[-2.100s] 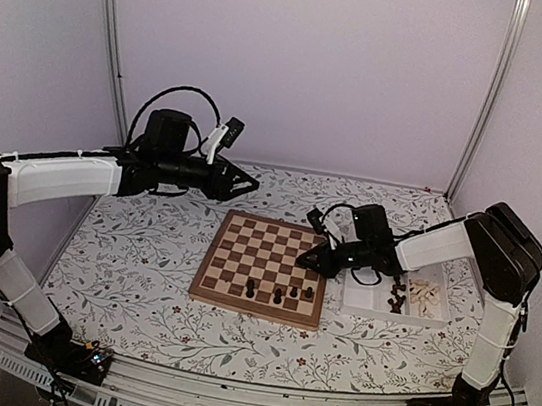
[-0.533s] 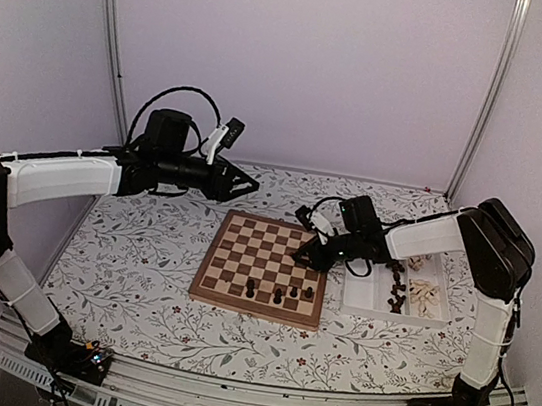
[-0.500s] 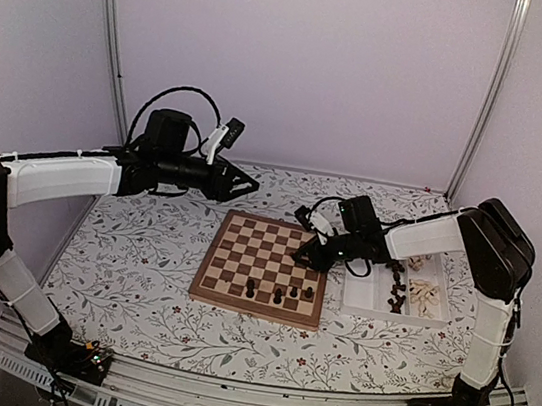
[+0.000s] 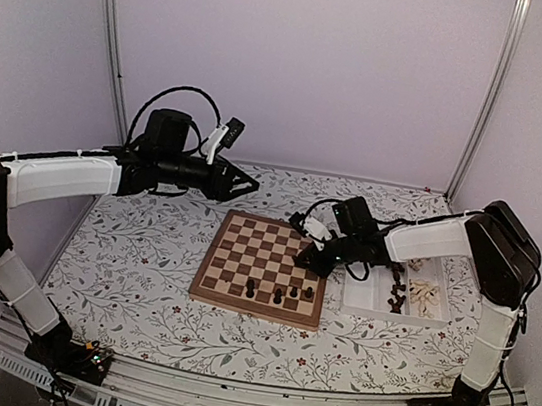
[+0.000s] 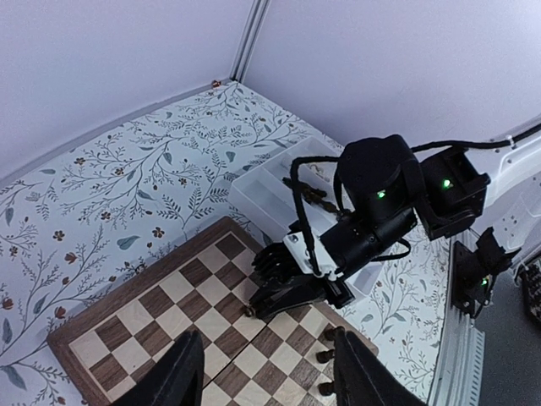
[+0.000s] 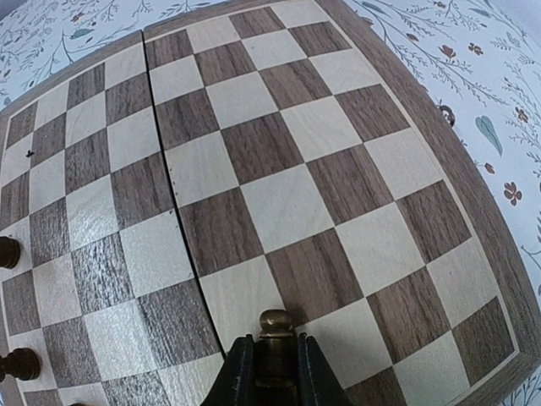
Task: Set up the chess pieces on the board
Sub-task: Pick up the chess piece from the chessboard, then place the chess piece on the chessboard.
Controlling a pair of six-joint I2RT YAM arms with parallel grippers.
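The board lies mid-table, also seen in the left wrist view and the right wrist view. My right gripper is shut on a dark brown chess piece, whose round head pokes out past the fingertips low over the board's right side. The left wrist view shows that piece at the tip of the right gripper. A few other dark pieces stand along the near rows. My left gripper hangs open and empty, high behind the board.
A white compartment tray sits right of the board, holding dark pieces and cream pieces. A floral cloth covers the table. Purple walls with metal posts enclose the back and sides.
The right gripper has eased slightly wider on the dark piece and shifted a little left and back over the board. The left arm has not moved.
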